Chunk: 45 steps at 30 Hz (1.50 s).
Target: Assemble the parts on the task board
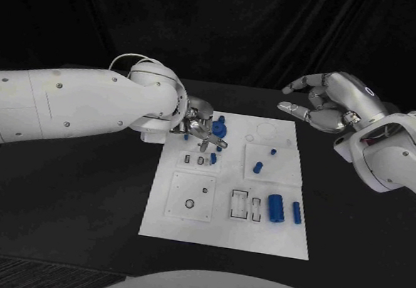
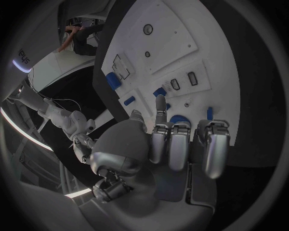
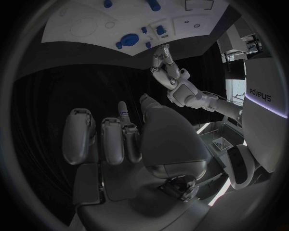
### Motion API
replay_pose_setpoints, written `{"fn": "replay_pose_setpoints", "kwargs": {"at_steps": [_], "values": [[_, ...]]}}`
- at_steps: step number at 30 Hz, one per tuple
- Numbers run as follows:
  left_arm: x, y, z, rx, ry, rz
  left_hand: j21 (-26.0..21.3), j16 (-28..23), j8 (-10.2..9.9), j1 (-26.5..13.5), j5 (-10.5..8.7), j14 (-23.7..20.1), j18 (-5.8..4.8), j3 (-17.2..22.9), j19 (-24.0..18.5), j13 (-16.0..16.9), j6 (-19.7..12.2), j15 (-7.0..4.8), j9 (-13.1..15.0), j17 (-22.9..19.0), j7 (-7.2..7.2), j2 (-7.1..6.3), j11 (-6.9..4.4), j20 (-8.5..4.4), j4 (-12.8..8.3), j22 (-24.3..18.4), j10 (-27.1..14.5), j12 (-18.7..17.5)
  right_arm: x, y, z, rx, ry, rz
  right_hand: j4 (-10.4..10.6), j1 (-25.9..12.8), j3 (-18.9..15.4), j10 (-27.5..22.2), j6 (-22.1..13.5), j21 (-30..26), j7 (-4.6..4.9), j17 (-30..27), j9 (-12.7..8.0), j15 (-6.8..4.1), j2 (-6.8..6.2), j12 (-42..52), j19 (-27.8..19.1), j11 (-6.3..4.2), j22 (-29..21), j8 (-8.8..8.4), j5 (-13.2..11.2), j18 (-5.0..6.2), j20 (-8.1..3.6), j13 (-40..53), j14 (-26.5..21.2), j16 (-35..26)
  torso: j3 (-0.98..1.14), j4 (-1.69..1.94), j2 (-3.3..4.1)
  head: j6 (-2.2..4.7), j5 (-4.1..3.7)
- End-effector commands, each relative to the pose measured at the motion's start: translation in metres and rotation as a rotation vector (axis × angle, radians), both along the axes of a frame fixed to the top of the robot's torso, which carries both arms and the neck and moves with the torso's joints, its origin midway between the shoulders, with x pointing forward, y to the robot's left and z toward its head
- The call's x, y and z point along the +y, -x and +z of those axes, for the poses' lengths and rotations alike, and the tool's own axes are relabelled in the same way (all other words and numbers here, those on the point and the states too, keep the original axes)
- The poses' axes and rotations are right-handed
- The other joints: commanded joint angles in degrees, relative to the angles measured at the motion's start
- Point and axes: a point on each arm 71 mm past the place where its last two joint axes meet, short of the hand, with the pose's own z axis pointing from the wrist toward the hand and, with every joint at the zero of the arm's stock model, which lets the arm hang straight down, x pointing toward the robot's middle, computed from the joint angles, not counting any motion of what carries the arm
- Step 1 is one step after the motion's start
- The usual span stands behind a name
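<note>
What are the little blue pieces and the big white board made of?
The small blue pieces look like matte plastic: even colour, no shine. The flat white task board seems smooth plastic too, with cut-out slots, though painted metal is possible.

task board (image 1: pixel 258 240) mid-table, left robot hand (image 1: pixel 199 126) over its far-left corner, right robot hand (image 1: pixel 324 102) beyond

Black table (image 1: pixel 66 197) under the white task board (image 1: pixel 227 236).

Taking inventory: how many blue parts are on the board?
8: a big round blue part and three small ones by the left hand, two mid-board, two cylinders at the near right; others may be hidden.
</note>
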Motion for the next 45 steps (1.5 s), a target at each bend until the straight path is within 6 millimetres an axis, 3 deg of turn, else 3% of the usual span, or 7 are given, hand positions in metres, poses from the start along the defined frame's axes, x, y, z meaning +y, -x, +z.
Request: {"fn": "replay_pose_setpoints", "kwargs": {"at_steps": [1, 9, 13, 16, 20, 27, 45], "values": [[0.0, 0.0, -0.003, 0.024, -0.052, -0.004, -0.5, 0.2, -2.1, 0.4, 0.25, 6.0, -0.23, 0.7, 0.5, 15.1, 0.0, -0.12, -0.5, 15.1, 0.55, 0.11, 0.34, -0.12, -0.1, 10.6, 5.8, 0.0, -0.001, -0.001, -0.003, 0.03, 0.007, -0.025, 0.1, 0.1, 0.0, 5.6, 0.4, -0.2, -0.17, 5.6, -0.1, 0.4, 0.42, -0.2, 0.0, 0.42, 10.1, 0.05, 0.2, 0.53, 0.44, 14.3, 4.0, -0.2, 0.02, 0.1, -0.12, 0.01, -0.74], [-0.006, -0.002, -0.008, 0.036, -0.073, -0.003, -0.4, 0.2, -3.0, 0.7, 0.46, 6.0, -0.3, 1.1, 0.8, 15.1, 0.3, -0.03, -0.7, 15.1, 0.62, 0.05, 0.42, -0.03, -0.3, 10.9, 5.8, 0.0, -0.001, -0.002, -0.006, 0.044, 0.015, -0.027, 0.1, 0.0, 0.0, 5.4, 0.4, -0.5, -0.16, 5.4, -0.1, 0.42, 0.5, -0.4, -0.1, 0.44, 10.1, 0.02, 0.3, 0.59, 0.46, 13.9, 4.0, -0.4, -0.02, 0.04, -0.06, 0.01, -0.95], [-0.007, -0.002, -0.011, 0.039, -0.076, 0.0, -0.5, 0.2, -3.7, 1.1, 0.8, 6.0, -0.27, 1.6, 0.7, 15.1, 0.7, 0.02, -0.8, 15.1, 0.62, 0.07, 0.45, 0.03, -0.6, 10.8, 5.8, 0.0, -0.001, -0.002, -0.006, 0.046, 0.017, -0.024, 0.0, 0.0, 0.0, 5.3, 0.4, -0.6, -0.15, 5.3, -0.2, 0.42, 0.55, -0.4, -0.1, 0.45, 10.0, -0.02, 0.4, 0.6, 0.47, 13.8, 4.0, -0.5, 0.15, 0.08, 0.05, 0.01, -1.15], [-0.007, -0.003, -0.012, 0.04, -0.078, 0.004, -0.6, 0.2, -4.1, 1.4, 0.98, 6.0, -0.25, 1.9, 0.7, 15.1, 0.9, 0.03, -0.9, 15.1, 0.61, 0.07, 0.45, 0.05, -0.8, 10.7, 5.8, 0.0, 0.0, -0.002, -0.007, 0.048, 0.019, -0.022, 0.0, 0.0, 0.0, 5.3, 0.4, -0.6, -0.15, 5.3, -0.2, 0.42, 0.55, -0.4, -0.1, 0.45, 10.0, -0.02, 0.4, 0.6, 0.47, 13.8, 4.0, -0.5, 0.14, 0.19, 0.07, 0.01, -1.43], [-0.008, -0.003, -0.015, 0.045, -0.081, 0.008, -0.7, 0.2, -5.6, 2.4, 2.15, 6.0, -0.19, 3.0, 0.5, 15.1, 1.3, 0.07, -1.0, 15.1, 0.63, -0.04, 0.49, 0.11, -1.7, 10.6, 5.8, 0.0, 0.0, -0.003, -0.008, 0.05, 0.02, -0.022, 0.0, 0.0, 0.0, 5.3, 0.4, -0.6, -0.15, 5.3, -0.2, 0.42, 0.55, -0.4, -0.1, 0.45, 10.0, -0.02, 0.4, 0.6, 0.47, 13.8, 4.0, -0.5, -0.05, 0.18, -0.04, 0.01, -1.25], [-0.011, -0.002, -0.022, 0.058, -0.083, 0.005, -0.8, 0.2, -6.9, 3.5, 3.21, 6.0, -0.17, 4.2, 0.5, 15.1, 1.9, 0.05, -1.0, 15.1, 0.56, -0.22, 0.44, 0.12, -2.7, 10.6, 5.8, 0.0, 0.0, -0.003, -0.008, 0.051, 0.02, -0.022, 0.0, 0.1, 0.0, 5.1, 0.4, -0.9, -0.12, 5.0, -0.3, 0.43, 0.67, -0.6, -0.2, 0.44, 10.0, -0.17, 0.6, 0.66, 0.49, 13.5, 3.9, -0.7, -0.02, 0.01, -0.1, 0.01, -0.95], [-0.016, -0.004, -0.027, 0.061, -0.068, -0.001, -1.1, 0.2, -8.2, 4.4, 4.13, 6.0, -0.07, 5.8, 0.1, 15.1, 2.4, -0.02, -1.0, 15.1, 0.48, -0.32, 0.36, 0.07, -3.7, 10.3, 5.8, 0.0, 0.0, -0.004, -0.009, 0.053, 0.023, -0.022, 0.0, 0.1, 0.0, 5.0, 0.2, -1.1, -0.1, 4.8, -0.5, 0.41, 0.71, -0.6, -0.3, 0.4, 9.9, -0.38, 0.7, 0.71, 0.49, 13.4, 3.8, -0.8, 0.05, 0.06, -0.22, 0.01, -0.81]]}}
